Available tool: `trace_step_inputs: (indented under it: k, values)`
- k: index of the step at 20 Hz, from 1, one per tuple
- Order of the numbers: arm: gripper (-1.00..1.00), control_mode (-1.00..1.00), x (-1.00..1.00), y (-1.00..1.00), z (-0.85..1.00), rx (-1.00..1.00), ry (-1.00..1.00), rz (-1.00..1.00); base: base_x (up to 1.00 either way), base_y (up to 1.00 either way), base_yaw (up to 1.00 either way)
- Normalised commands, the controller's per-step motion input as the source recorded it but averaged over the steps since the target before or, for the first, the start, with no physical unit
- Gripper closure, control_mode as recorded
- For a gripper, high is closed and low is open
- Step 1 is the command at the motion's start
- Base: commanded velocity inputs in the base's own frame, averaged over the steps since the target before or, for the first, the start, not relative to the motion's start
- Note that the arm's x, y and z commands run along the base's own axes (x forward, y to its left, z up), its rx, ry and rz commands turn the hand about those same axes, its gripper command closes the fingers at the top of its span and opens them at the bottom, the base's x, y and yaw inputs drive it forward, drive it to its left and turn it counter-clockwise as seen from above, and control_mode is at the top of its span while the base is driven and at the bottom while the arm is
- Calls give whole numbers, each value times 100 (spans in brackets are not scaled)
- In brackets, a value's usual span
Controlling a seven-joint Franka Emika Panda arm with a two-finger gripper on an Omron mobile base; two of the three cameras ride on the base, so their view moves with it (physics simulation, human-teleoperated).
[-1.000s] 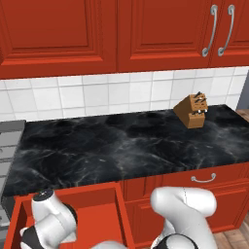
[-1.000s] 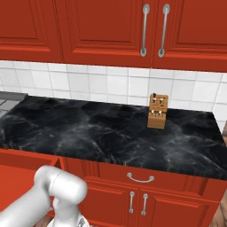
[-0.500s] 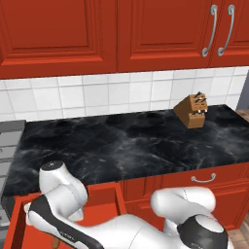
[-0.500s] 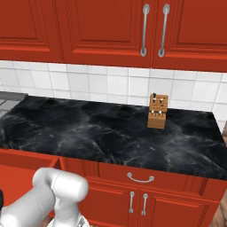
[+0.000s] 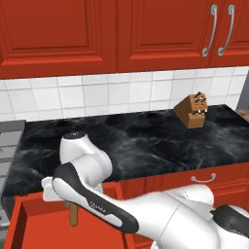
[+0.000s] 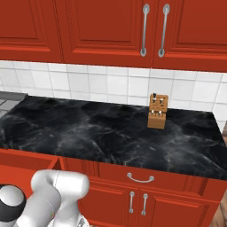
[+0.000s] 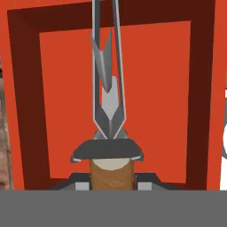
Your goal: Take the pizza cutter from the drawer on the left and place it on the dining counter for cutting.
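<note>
While my fingers (image 7: pixel 111 181) pinch the cutter (image 7: pixel 107 95) by its brown handle, it hangs above the open red drawer (image 5: pixel 34 224); beyond, a knife block (image 5: pixel 192 111) stands on the black surface (image 5: pixel 160 141).

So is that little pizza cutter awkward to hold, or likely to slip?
The pizza cutter looks rigid, metal frame on a wooden handle, so probably no flopping. It seems small and light. The tool grips the round handle, so it might twist.
</note>
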Motion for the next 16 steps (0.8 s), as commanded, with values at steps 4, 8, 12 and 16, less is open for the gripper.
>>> trace_step_inputs:
  k: [4,8,12,16]
  values:
    - [100,-100,1,-72,88,1,-3,-2,0,0,0]
    - [100,-100,38,-91,65,6,-1,-7,0,0,0]
    - [100,-100,32,-100,57,3,0,-11,0,0,0]
    - [100,-100,12,-100,29,0,-1,-7,0,0,0]
